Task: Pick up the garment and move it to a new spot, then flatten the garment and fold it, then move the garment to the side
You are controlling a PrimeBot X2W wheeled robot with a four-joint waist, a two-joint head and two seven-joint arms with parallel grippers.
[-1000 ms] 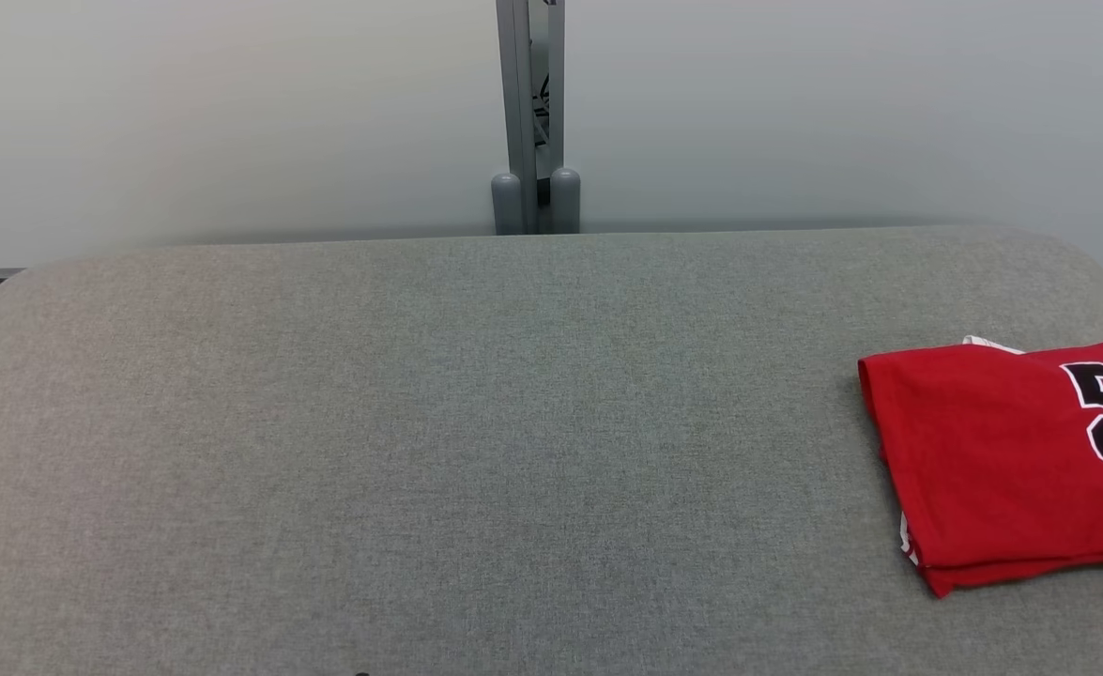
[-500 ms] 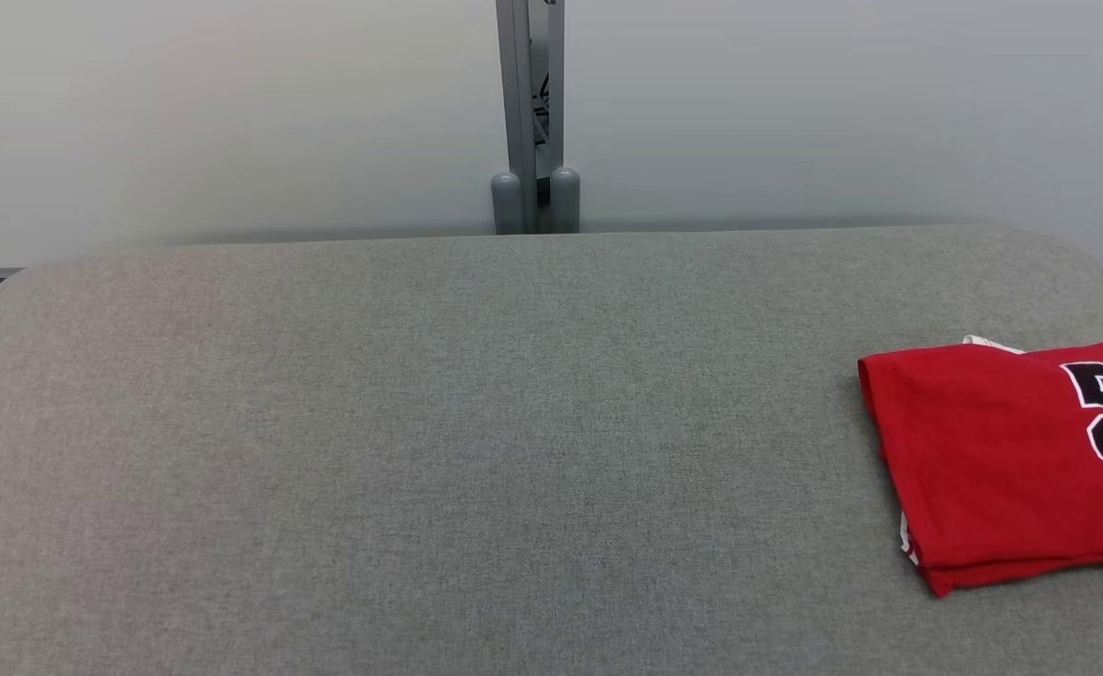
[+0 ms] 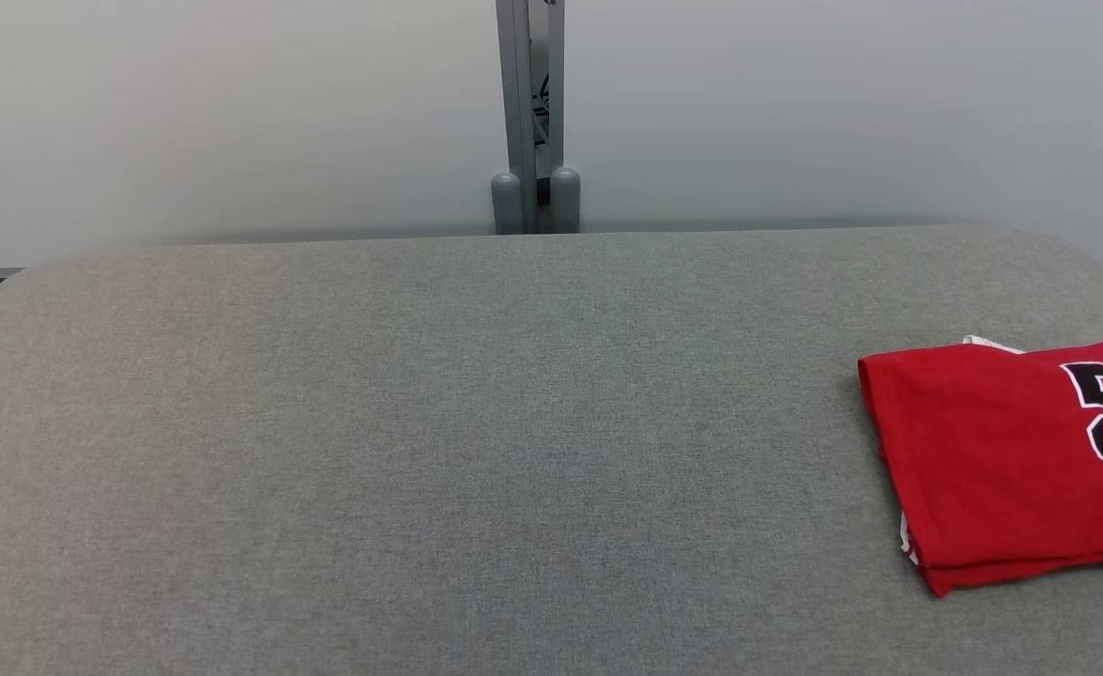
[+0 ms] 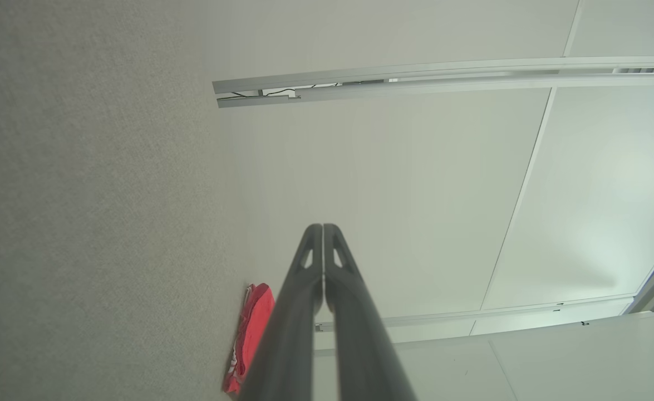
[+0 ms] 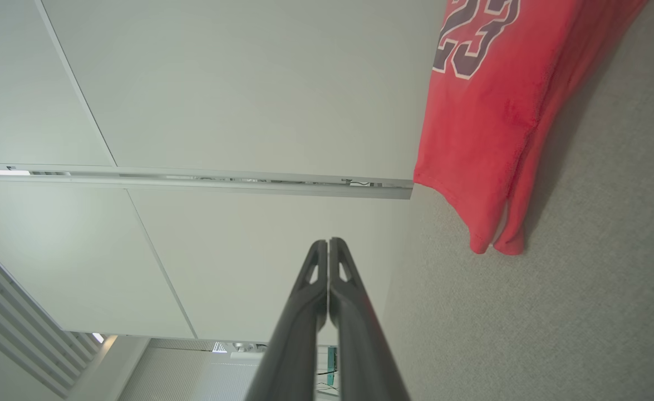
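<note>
garment (image 3: 1002, 460): folded red jersey, lying flat at the right edge of the surface (image 3: 420, 422)
left tool (image 4: 323, 228): fingers pressed together, empty, well apart from it
right tool (image 5: 327, 242): closed, empty, nearer arm

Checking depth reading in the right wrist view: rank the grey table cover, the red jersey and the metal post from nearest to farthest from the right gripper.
1. The grey table cover, down the view's right side, alongside the shut right gripper.
2. The red jersey, upper right, lying farther along the cover.
3. The metal post, beyond the cover's far edge, at the wall.
</note>
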